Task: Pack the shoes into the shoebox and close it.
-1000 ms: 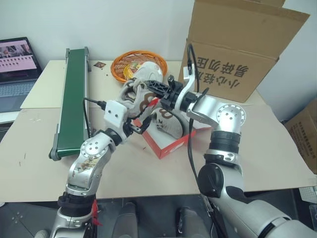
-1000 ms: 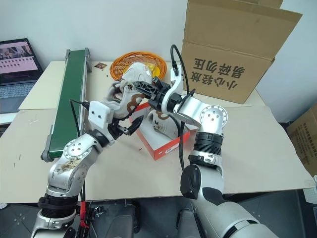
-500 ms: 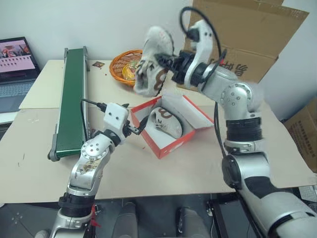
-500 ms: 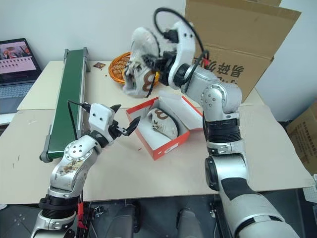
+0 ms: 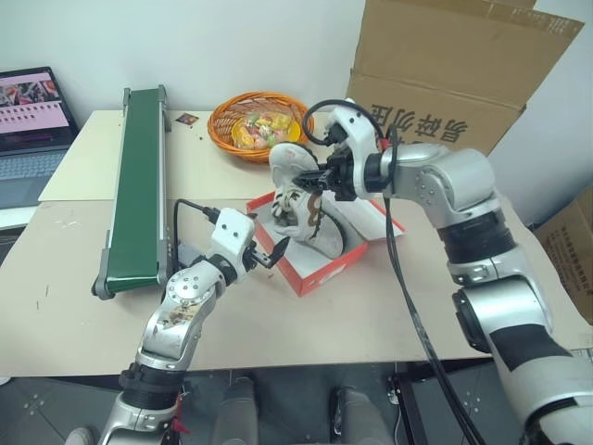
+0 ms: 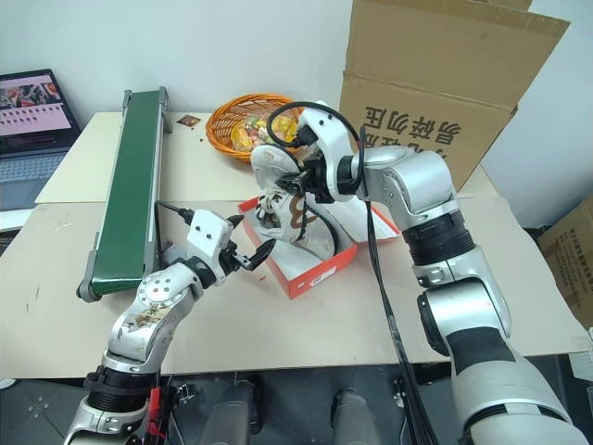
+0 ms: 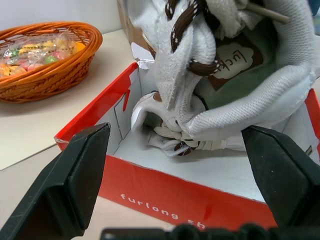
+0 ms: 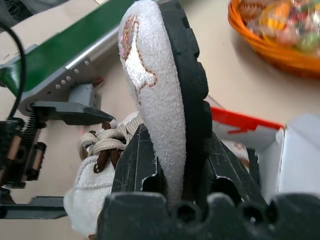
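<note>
The red shoebox [image 5: 320, 269] stands open on the table, its lid [image 5: 375, 211] laid back to the right. One cream shoe [image 7: 167, 140] lies inside it. My right gripper [image 5: 320, 178] is shut on the sole edge of the other shoe [image 5: 289, 185], which hangs tilted with its toe up over the box's left end. In the right wrist view the black sole [image 8: 187, 85] sits clamped between the fingers [image 8: 135, 165]. My left gripper [image 5: 267, 252] is open and level at the box's front left corner, empty, apart from both shoes.
An orange basket [image 5: 222, 130] of wrapped sweets stands behind the box. A green conveyor [image 5: 139, 176] runs along the left side. A big brown carton [image 5: 445, 83] rises at the back right, and a laptop [image 5: 32, 111] sits far left.
The right arm swung the shoe up over the basket, then brought it down, rolled over, onto the box's left end. The left gripper sank a little to the box's front corner.
</note>
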Motion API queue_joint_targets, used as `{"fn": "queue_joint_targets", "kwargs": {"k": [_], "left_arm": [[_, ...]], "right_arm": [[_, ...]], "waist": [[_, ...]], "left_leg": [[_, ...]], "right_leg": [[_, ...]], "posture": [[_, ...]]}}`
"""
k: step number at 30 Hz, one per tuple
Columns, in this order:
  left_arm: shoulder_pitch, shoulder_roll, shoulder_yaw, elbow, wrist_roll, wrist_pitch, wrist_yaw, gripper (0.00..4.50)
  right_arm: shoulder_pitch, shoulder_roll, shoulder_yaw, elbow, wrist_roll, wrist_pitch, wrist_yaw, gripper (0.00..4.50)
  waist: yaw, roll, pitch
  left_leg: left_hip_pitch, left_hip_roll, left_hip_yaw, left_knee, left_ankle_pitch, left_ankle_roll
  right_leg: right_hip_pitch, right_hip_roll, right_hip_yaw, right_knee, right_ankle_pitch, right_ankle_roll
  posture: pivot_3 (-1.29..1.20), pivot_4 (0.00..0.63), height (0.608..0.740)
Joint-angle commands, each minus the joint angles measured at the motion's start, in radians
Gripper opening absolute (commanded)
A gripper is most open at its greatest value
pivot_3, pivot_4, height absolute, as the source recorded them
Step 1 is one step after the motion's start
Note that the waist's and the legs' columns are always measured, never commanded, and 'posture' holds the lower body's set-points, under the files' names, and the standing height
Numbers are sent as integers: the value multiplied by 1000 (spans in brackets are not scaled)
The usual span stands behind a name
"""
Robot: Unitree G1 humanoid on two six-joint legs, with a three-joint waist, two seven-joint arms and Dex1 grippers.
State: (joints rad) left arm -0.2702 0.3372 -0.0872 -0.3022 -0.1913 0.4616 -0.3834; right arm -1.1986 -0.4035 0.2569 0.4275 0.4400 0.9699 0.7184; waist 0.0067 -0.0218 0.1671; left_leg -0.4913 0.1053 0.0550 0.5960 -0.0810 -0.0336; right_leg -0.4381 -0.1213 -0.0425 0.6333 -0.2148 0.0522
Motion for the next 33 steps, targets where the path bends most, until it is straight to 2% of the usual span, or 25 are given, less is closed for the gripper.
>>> {"fn": "queue_joint_targets", "kwargs": {"k": [1,5,7,9,13,19,33], "left_arm": [[9,46,79,-152,-31,-36,-28,4444],[67,147,127,-251,-82,18,-112,4444],[104,230,178,-320,-149,80,-184,4444],[137,306,227,-364,-202,128,-242,4444],[157,373,285,-387,-258,175,-268,4444],[154,385,284,-394,-280,197,-258,4444],[150,383,264,-381,-282,201,-233,4444]], "right_arm": [[-45,26,-19,126,-34,33,20,509],[-54,24,-6,141,-55,59,61,509],[-48,6,28,132,-82,58,99,509],[-46,-9,56,127,-105,57,135,509],[-33,-31,109,106,-146,47,192,509],[23,-10,187,102,-224,2,230,509],[-7,204,253,447,-457,-313,177,509]], "waist": [[-3,0,0],[1,0,0],[2,0,0],[2,1,0],[5,2,1],[5,2,1],[-8,-1,-2]], "left_leg": [[0,0,0,0,0,0],[-1,0,0,-1,1,1],[-1,0,0,-1,-4,-6],[-1,0,0,0,-4,-6],[-1,0,0,-1,-4,-7],[-1,0,0,0,-4,-7],[6,1,0,1,-4,-7]], "right_leg": [[-1,0,0,0,0,0],[-1,0,0,1,0,0],[-1,0,0,0,0,0],[-2,0,0,1,0,0],[-2,0,0,0,0,-1],[-1,0,0,0,0,0],[1,0,0,7,-2,0]], "posture": [[0,150,720],[0,150,720],[0,150,720],[0,150,720],[0,150,720],[0,150,720],[0,150,720]]}}
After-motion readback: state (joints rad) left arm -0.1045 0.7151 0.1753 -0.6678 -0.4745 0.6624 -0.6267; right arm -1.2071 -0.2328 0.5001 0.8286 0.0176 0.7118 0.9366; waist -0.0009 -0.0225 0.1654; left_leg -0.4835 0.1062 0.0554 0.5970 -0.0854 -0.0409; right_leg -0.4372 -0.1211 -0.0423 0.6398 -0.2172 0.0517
